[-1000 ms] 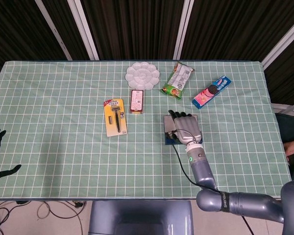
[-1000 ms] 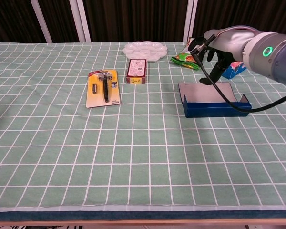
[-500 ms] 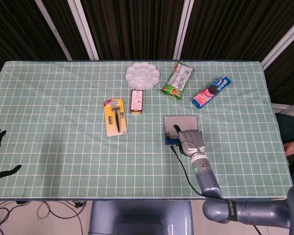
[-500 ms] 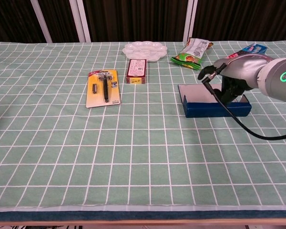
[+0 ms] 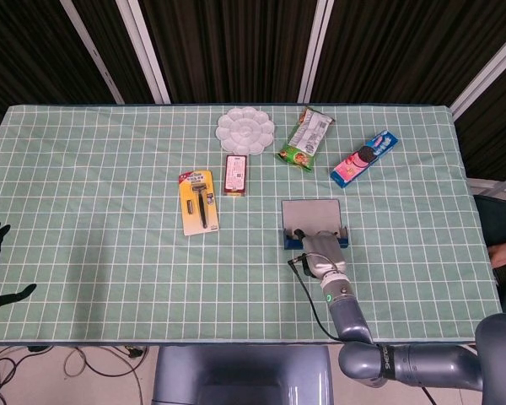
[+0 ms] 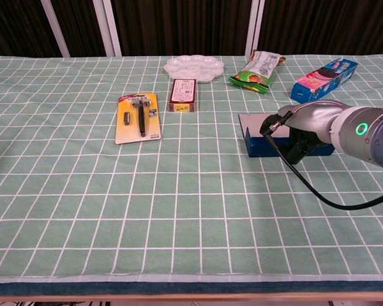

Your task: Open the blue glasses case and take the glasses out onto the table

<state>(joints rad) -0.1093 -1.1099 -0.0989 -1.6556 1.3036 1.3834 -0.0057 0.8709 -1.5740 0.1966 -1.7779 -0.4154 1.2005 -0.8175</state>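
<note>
Right hand (image 6: 303, 137), grip unclear, now nearer, at blue glasses case's (image 5: 314, 221) front edge.

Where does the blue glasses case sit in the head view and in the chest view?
Head view: blue glasses case right of centre, right hand at its near edge.
Chest view: right of centre, partly behind that hand.
Shared landmark: the red box lies to its far left in both.
</note>
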